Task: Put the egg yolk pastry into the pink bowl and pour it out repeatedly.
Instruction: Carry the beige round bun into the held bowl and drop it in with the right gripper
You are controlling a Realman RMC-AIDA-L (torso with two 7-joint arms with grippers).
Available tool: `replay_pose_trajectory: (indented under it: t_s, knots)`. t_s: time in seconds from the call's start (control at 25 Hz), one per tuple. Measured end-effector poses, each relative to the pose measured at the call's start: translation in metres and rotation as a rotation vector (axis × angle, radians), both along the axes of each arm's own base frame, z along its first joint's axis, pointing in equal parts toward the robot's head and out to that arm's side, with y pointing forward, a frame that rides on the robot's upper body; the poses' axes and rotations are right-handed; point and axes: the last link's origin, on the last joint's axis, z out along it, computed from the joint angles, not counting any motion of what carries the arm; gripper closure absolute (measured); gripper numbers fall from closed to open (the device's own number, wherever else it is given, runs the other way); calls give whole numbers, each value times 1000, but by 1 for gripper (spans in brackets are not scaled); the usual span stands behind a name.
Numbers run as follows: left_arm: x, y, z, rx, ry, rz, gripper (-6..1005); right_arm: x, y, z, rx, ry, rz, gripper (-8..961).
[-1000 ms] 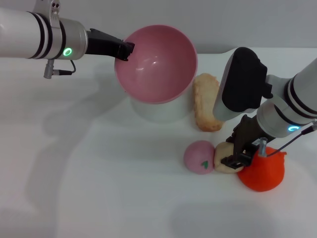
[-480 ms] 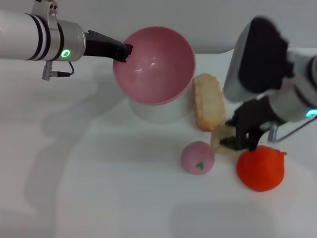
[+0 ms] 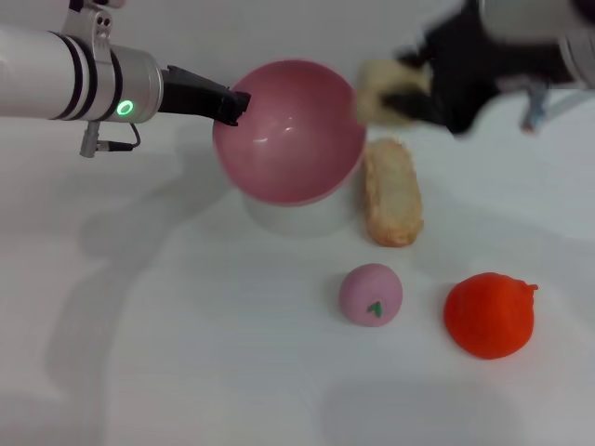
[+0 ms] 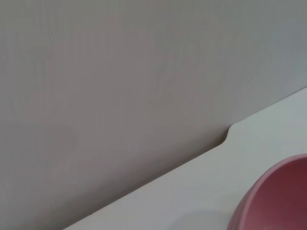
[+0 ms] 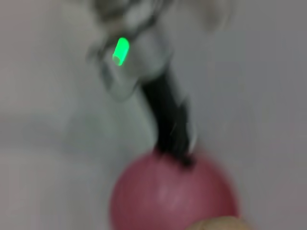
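- The left gripper (image 3: 237, 102) pinches the left rim of the bowl (image 3: 290, 130), holding it tilted above the white tabletop (image 3: 297, 212).
- A bread (image 3: 391, 190) lies just right of the bowl.
- The right gripper (image 3: 402, 91) is clamped on the pastry (image 3: 379, 88), in the air at the bowl's right rim.
- A pink ball (image 3: 371, 295) lies below the bowl toward the camera; an orange fruit (image 3: 489, 314) lies right of it.

A bare lab-style test bench: a plain white tabletop (image 3: 186, 353) against a blank grey wall (image 4: 120, 72), toy foods at 5 o'clock.
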Motion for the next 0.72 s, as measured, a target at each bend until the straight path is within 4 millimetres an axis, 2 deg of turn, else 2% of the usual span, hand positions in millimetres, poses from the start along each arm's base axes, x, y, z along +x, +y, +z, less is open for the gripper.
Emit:
replay_pose_trajectory:
  t_s: [0.12,0.4,0.48,0.6,0.72]
  knots:
    - [1,-1,-1,-5,2,-5,955,-8,12,-1,37,90,41,634]
    - [5,-3,-4,-14,8,-20,955,1,41,-38,22,140,-6,680]
    - [6,-3,-5,-17,10,-23,955,3,43,-41,21,142,-10,696]
    - [8,-3,-7,-23,15,-31,955,5,46,-48,25,147,-3,572]
    - [9,-3,-7,-25,16,-34,956,4,46,-47,35,157,5,469]
